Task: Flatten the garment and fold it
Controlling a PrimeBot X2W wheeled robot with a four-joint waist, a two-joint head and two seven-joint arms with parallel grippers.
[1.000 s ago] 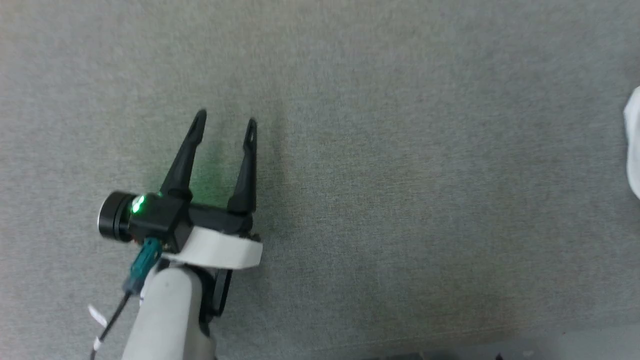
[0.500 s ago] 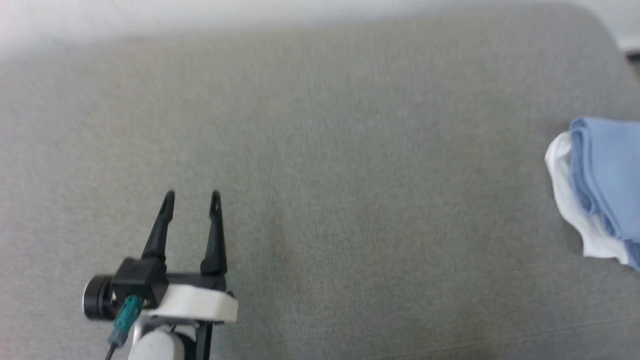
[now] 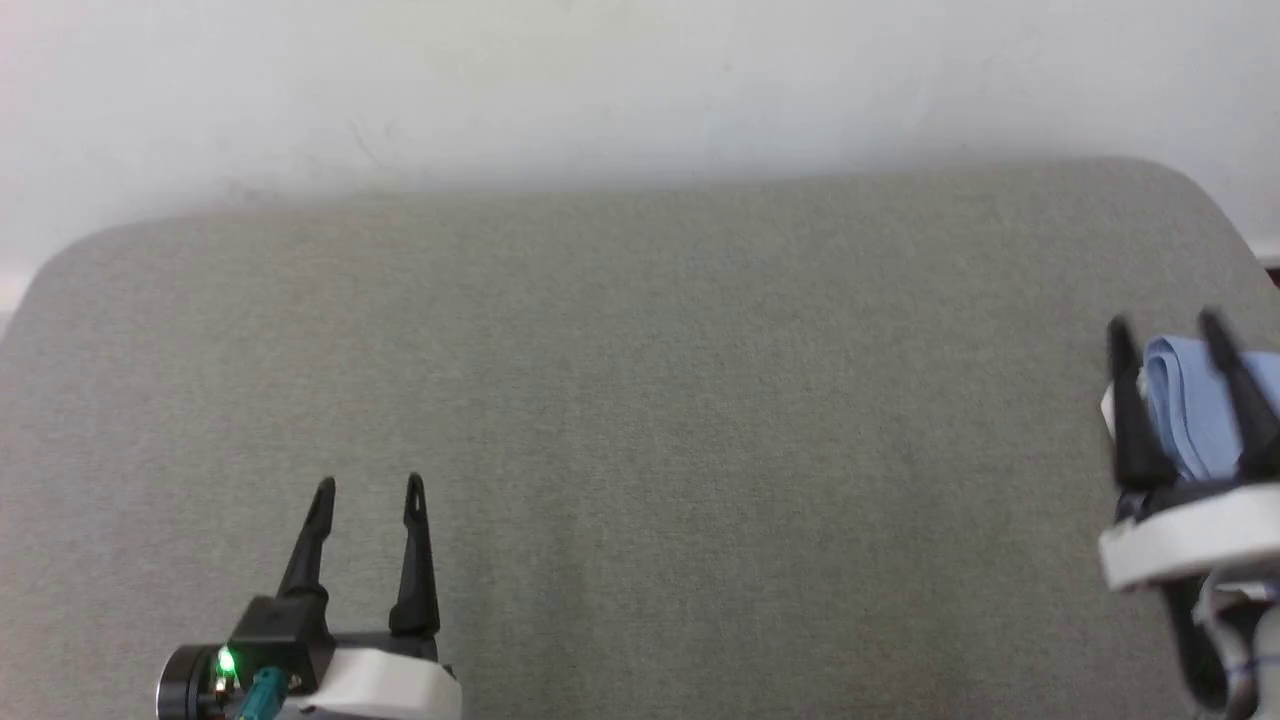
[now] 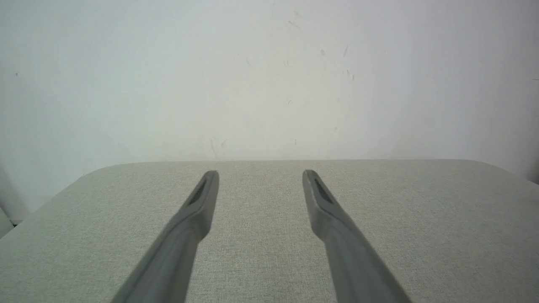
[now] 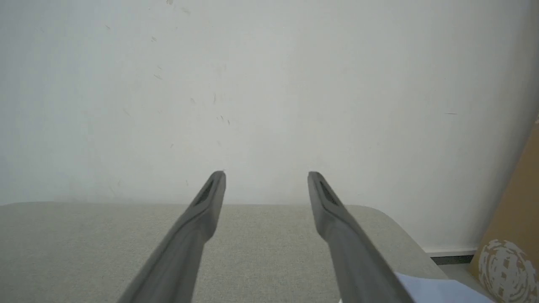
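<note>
Head camera has tilted up since 0.5 s ago: wall (image 3: pixel 600 80) now across top, far edge of grey table (image 3: pixel 640 400) in sight. Right gripper (image 3: pixel 1165 322) newly in view at right edge, 2 fingers spread, gripping nothing. Garment (image 3: pixel 1185 400), folded blue with white edge, lies at table's right end, partly behind those fingers. Left gripper (image 3: pixel 368 485) at lower left, fingers apart, empty, over bare table.

no text, label, brand or number I can read, only mark a round white mottled print (image 5: pixel 506 269) on the brown flat cardboard panel (image 5: pixel 525 193), lower right corner of my right wrist view, too blurred to make out
</note>
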